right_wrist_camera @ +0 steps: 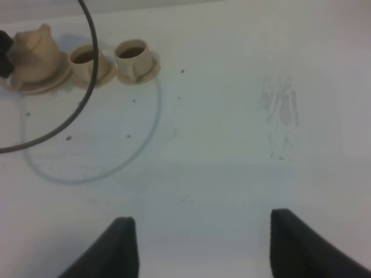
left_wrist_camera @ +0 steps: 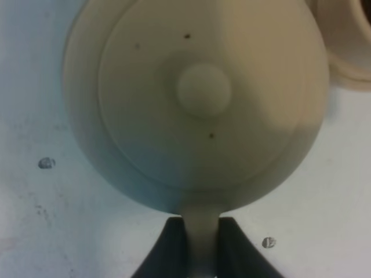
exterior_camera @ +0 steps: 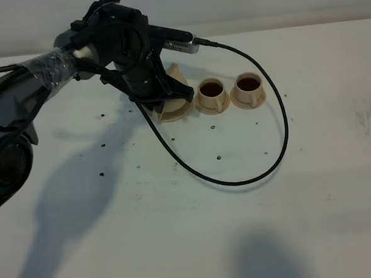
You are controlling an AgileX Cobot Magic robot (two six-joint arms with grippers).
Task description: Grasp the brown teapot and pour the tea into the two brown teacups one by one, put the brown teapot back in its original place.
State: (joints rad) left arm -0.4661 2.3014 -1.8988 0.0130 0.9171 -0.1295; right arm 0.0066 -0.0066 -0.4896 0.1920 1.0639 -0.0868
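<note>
The brown teapot stands on its wide saucer, the original place, at the back of the table, left of the cups. My left gripper hangs right over it and covers most of it. In the left wrist view the teapot is seen from above, and the left gripper is shut on its loop handle, with dark fingers on either side. The two brown teacups stand on small saucers to the right, both holding dark tea. My right gripper is open and holds nothing, far from the teapot.
A black cable runs from the left arm in a wide loop across the table in front of the cups. Small dark screw holes dot the white tabletop. Faint scuff marks lie on the right side.
</note>
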